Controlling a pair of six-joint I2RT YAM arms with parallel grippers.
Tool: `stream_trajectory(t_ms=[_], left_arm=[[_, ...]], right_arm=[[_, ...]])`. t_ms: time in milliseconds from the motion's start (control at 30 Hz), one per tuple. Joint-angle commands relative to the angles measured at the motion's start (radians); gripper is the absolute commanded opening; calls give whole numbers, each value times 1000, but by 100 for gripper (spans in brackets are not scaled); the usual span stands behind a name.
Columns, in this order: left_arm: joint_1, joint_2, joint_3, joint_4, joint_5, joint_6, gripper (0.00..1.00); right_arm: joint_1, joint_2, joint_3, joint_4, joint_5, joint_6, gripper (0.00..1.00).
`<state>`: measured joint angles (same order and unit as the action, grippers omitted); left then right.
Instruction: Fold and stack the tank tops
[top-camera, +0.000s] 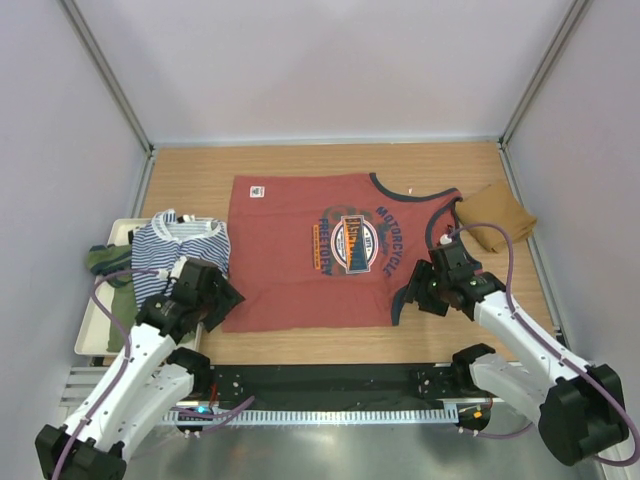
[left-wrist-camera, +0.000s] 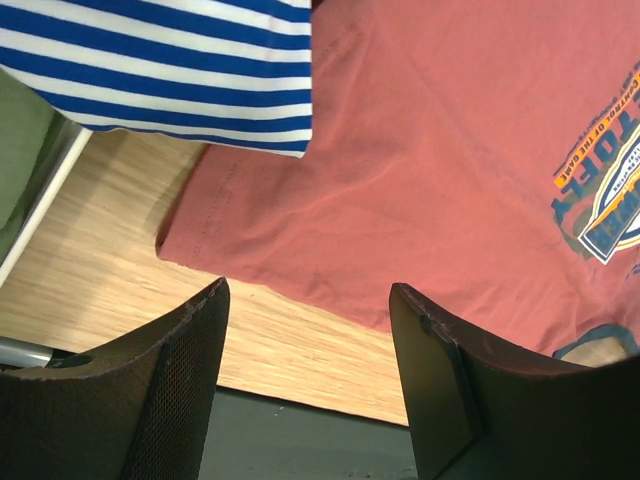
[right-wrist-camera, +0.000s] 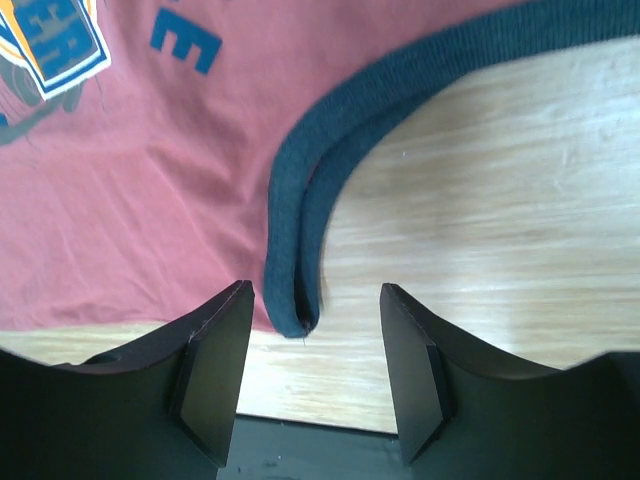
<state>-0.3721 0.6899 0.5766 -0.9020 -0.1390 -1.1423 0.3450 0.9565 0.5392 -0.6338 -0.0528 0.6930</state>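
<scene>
The tabletop (top-camera: 190, 180) carries the red top (top-camera: 290, 250), spread flat in the middle, I judge for folding. The striped top (top-camera: 178, 245) lies at its left; the folded tan top (top-camera: 497, 222) at its right probably begins the stack. My left claw (left-wrist-camera: 307, 295) hangs wide open and empty over the hem corner. My right claw (right-wrist-camera: 315, 295) is open around the navy trim (right-wrist-camera: 300, 230), not gripping. Only the wrist views show these gaps; only the top view shows the tan top.

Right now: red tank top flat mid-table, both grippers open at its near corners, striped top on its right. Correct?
No. The striped top lies left of the red tank top, per the top view. The left gripper and right gripper are open at its near corners, as stated.
</scene>
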Motion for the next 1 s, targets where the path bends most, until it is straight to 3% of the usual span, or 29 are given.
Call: stream_trajectory(t_ms=[0, 133, 400, 533, 900, 967], left_arm=[[-4, 2, -27, -12, -37, -42, 66], [-4, 49, -64, 46, -8, -43, 65], [-4, 80, -115, 98, 3, -31, 63], [-4, 56, -130, 92, 6, -48, 63], [-14, 63, -129, 69, -28, -71, 59], [-21, 65, -127, 60, -34, -77, 57]], right_arm=[[14, -50, -16, -27, -38, 31, 60], [55, -33, -48, 2, -102, 36, 59], [241, 50, -28, 29, 11, 98, 54], [261, 68, -48, 51, 45, 112, 41], [270, 120, -53, 106, 96, 108, 35], [269, 126, -54, 123, 82, 102, 17]])
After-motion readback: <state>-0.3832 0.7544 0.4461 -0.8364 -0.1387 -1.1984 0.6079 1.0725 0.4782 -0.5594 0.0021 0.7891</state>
